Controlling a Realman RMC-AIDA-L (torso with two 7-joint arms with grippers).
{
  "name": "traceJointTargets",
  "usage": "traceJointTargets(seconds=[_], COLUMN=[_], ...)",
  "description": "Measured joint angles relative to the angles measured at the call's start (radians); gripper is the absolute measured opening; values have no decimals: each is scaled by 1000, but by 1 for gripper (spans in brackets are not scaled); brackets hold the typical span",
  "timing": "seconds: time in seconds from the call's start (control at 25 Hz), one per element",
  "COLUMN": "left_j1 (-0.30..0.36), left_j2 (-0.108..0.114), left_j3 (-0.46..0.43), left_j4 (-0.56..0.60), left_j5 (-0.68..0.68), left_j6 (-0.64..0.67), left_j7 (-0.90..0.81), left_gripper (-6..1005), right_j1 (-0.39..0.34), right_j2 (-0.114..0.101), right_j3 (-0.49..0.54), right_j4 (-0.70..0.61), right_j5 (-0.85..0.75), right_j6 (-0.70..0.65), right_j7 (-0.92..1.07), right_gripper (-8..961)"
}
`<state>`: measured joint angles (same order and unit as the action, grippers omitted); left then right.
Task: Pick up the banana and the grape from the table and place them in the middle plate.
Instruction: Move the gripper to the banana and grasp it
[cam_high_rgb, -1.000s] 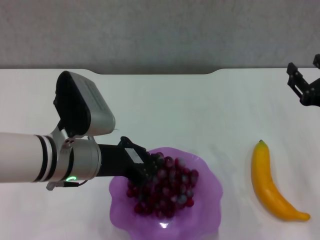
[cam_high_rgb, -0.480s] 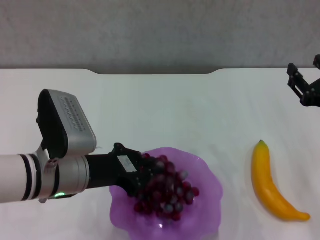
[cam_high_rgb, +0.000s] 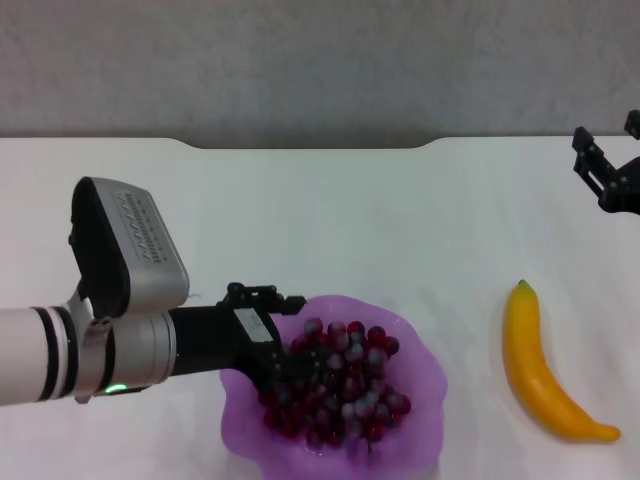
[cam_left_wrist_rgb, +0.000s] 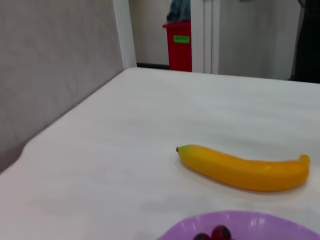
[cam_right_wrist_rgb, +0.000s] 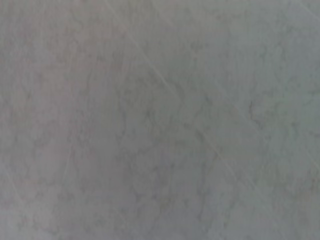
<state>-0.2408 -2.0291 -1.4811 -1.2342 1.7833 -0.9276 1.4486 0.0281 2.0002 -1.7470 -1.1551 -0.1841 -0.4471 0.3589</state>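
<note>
The grape (cam_high_rgb: 345, 385), a dark red-purple bunch, lies in the purple scalloped middle plate (cam_high_rgb: 425, 360) at the front of the white table (cam_high_rgb: 350, 220). My left gripper (cam_high_rgb: 275, 335) is at the plate's left rim, its fingers spread apart around the bunch's left end. The banana (cam_high_rgb: 540, 370) lies on the table to the right of the plate, stem tip pointing away from me. In the left wrist view the banana (cam_left_wrist_rgb: 245, 167) lies beyond the plate's rim (cam_left_wrist_rgb: 240, 222), with a couple of grapes (cam_left_wrist_rgb: 212, 233) just showing. My right gripper (cam_high_rgb: 608, 150) hangs open at the far right, well behind the banana.
The table's far edge has a shallow notch (cam_high_rgb: 310, 146) before a grey wall. The right wrist view shows only a mottled grey surface (cam_right_wrist_rgb: 160, 120). A red bin (cam_left_wrist_rgb: 177, 45) stands beyond the table's end in the left wrist view.
My left arm drew back to the left and let go of the grape over the plate. Its fingers have spread, and the bunch has settled lower and to the right. The right arm has not moved.
</note>
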Motion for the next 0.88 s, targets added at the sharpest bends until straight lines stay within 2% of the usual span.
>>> traceJointTargets(seconds=[0.16,0.28,0.4,0.44,0.48,0.6,0.88], left_j1=[55,105,126,126,126,127,170], left_j2=[0,-3,-3,-3,-3,-3,-4], left_j3=[-16,-36,-44,-60,-60,-92,-128], left_j4=[-93,-159,-163,-149,-149,-130,-45], left_j5=[-4,-65,-205,-311,-311,-494,-1028], left_j6=[29,117,263,324,324,349,319], left_j7=[17,86,215,303,303,454,885], left_gripper=[564,655,777,817,829,865,877], right_j1=[-1,-1,1,2,3,4,4], right_j2=[0,0,0,0,0,0,3], right_j3=[0,0,-1,-2,-3,-5,-5], right_j4=[-1,-3,-3,-3,-3,-4,-5], right_j5=[0,0,0,0,0,0,1], right_j6=[1,1,1,1,1,1,-1], right_j7=[0,0,0,0,0,0,0], right_gripper=[613,613,612,612,612,612,612])
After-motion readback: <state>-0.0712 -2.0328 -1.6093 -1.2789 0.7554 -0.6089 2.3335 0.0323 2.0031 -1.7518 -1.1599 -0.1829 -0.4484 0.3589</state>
